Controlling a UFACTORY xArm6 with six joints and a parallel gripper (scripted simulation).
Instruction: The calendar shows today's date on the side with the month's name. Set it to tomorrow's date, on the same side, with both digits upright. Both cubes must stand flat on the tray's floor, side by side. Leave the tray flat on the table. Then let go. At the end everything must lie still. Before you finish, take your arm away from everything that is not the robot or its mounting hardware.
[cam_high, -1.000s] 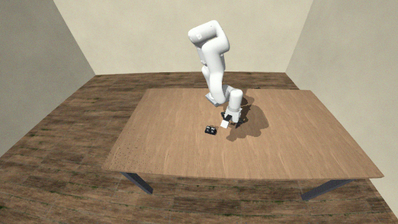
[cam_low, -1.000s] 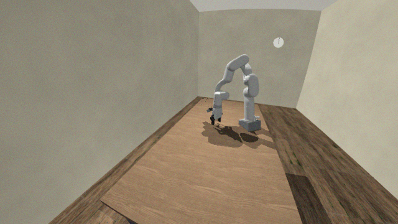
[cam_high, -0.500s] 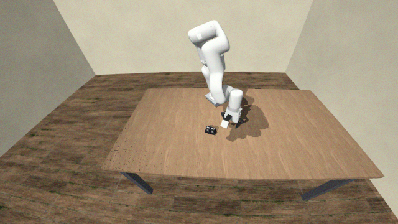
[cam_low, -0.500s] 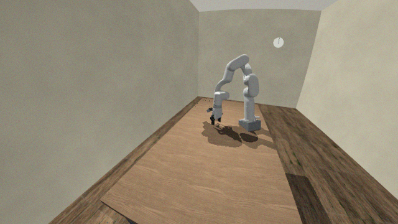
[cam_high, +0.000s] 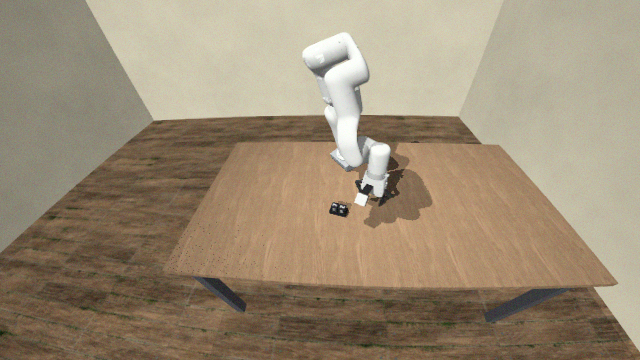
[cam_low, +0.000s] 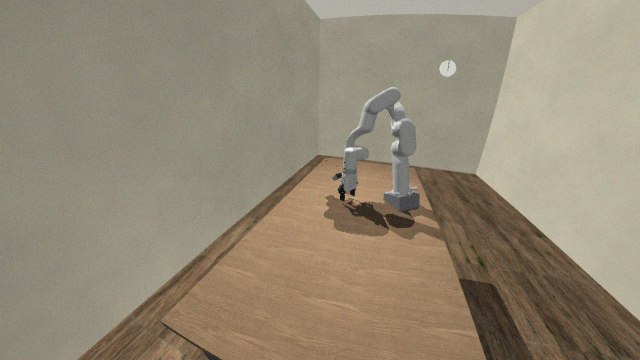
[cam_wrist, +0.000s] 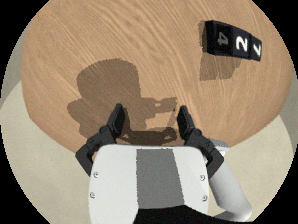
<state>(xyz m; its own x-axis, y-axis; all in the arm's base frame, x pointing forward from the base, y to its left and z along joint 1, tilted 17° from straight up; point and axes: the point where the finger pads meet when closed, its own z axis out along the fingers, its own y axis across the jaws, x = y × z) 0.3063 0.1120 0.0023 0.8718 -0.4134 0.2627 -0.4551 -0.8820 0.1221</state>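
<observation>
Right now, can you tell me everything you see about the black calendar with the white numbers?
The small black block calendar with pale digits sits on the brown wooden table. In the wrist view its blocky dark faces show a greyish 4 and a white 2, turned sideways, plus part of another white mark I can't read. It looks smooth, maybe plastic. The robot's open jaws are apart from it, and only the table seems to touch it.

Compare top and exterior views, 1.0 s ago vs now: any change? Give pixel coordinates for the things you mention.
No visible change. The open gripper (cam_high: 371, 194) (cam_low: 347, 196) (cam_wrist: 151, 111) holds its place above the table (cam_high: 300, 250) (cam_low: 325, 280) (cam_wrist: 165, 30), nothing taken or let go; the black calendar (cam_high: 339, 209) stays beside it in the top view.
</observation>
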